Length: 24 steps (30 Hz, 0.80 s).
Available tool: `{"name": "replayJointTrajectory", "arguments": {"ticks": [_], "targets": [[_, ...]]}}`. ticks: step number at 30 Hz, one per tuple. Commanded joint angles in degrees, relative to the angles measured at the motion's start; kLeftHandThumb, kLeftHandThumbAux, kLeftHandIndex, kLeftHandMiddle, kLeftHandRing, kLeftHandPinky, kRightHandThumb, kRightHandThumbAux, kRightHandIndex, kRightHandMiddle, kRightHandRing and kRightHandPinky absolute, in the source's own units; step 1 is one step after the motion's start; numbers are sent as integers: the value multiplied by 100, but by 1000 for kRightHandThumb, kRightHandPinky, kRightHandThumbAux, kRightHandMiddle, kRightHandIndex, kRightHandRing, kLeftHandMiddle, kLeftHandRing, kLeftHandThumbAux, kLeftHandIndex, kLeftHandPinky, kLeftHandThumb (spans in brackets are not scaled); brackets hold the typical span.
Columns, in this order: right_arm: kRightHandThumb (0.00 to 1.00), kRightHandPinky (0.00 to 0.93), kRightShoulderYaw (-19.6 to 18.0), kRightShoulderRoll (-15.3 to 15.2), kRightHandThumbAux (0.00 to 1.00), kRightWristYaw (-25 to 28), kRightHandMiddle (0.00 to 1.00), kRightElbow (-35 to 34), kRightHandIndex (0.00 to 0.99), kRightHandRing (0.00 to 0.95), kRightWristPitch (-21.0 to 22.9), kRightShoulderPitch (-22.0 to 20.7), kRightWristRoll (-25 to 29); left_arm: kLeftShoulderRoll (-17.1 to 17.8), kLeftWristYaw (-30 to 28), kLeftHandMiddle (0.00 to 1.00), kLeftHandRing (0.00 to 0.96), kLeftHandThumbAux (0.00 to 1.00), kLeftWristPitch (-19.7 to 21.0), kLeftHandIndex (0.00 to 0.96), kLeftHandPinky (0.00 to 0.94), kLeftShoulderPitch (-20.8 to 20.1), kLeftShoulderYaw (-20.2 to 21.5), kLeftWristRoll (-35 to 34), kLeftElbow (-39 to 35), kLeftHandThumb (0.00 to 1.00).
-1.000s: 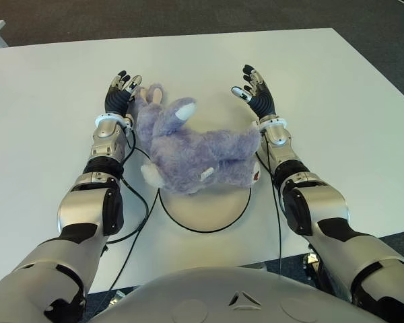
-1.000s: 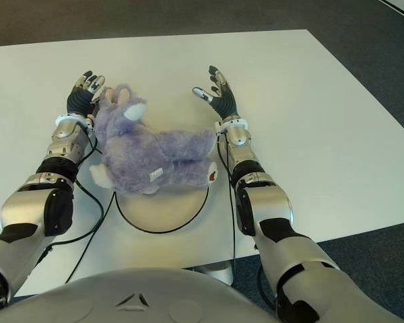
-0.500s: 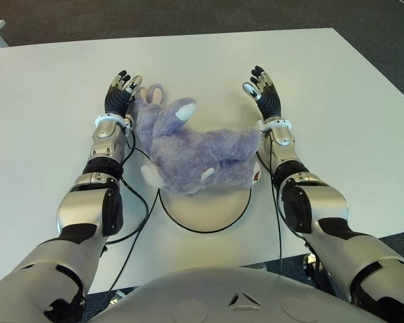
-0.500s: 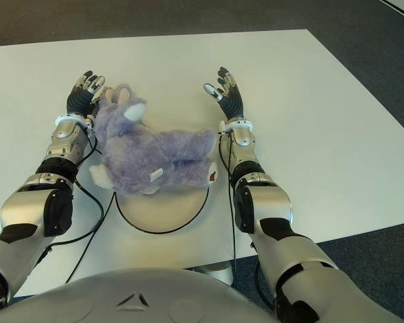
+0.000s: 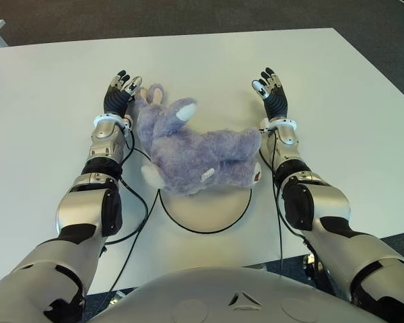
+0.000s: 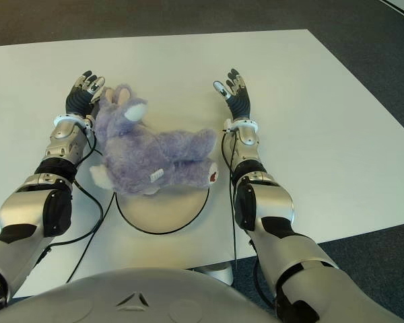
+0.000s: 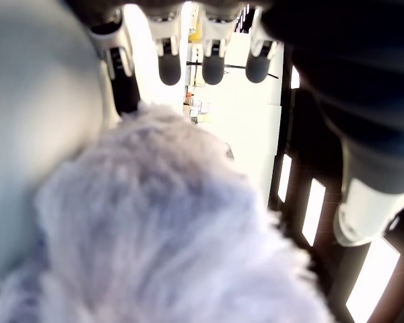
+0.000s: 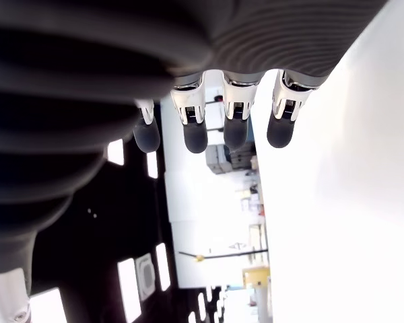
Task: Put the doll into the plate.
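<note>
A purple plush doll [image 5: 192, 151] with white ear and paws lies on its side, its lower body over the far rim of a round cream plate [image 5: 205, 208] edged in black. Its head [image 6: 124, 111] reaches past the plate onto the white table. My left hand [image 5: 118, 92] stands open with straight fingers against the doll's head; the fur [image 7: 161, 229] fills the left wrist view. My right hand [image 5: 272, 92] is open too, fingers [image 8: 195, 131] spread, apart from the doll to its right and holding nothing.
The white table [image 5: 47, 94] spreads wide on both sides of the arms. Black cables [image 5: 138, 208] run along my left forearm and past the plate's left side. Dark carpet [image 5: 188, 13] lies beyond the table's far edge.
My right hand has drawn away to the right from the doll, its palm turning outward. The doll, the plate and my left hand have stayed where they were.
</note>
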Motion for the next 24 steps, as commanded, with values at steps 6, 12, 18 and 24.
{"name": "replayJointTrajectory", "arguments": {"ticks": [6, 12, 18, 24], "targets": [[0, 0, -210, 19, 654, 114, 11, 229, 6, 0, 352, 283, 175, -24, -166, 38, 27, 613, 199, 0, 25, 318, 16, -19, 173, 101], [0, 0, -329, -49, 664, 160, 11, 247, 6, 0, 511, 239, 223, -34, -306, 34, 21, 603, 131, 0, 11, 339, 0, -17, 172, 109], [0, 0, -464, -54, 657, 91, 20, 271, 8, 0, 794, 167, 327, -53, -393, 36, 20, 588, 87, 0, 11, 364, -1, -21, 176, 118], [0, 0, -520, -16, 650, -16, 23, 320, 6, 0, 1207, 134, 355, -66, -475, 30, 20, 578, 39, 0, 25, 402, -5, -33, 171, 123]]}}
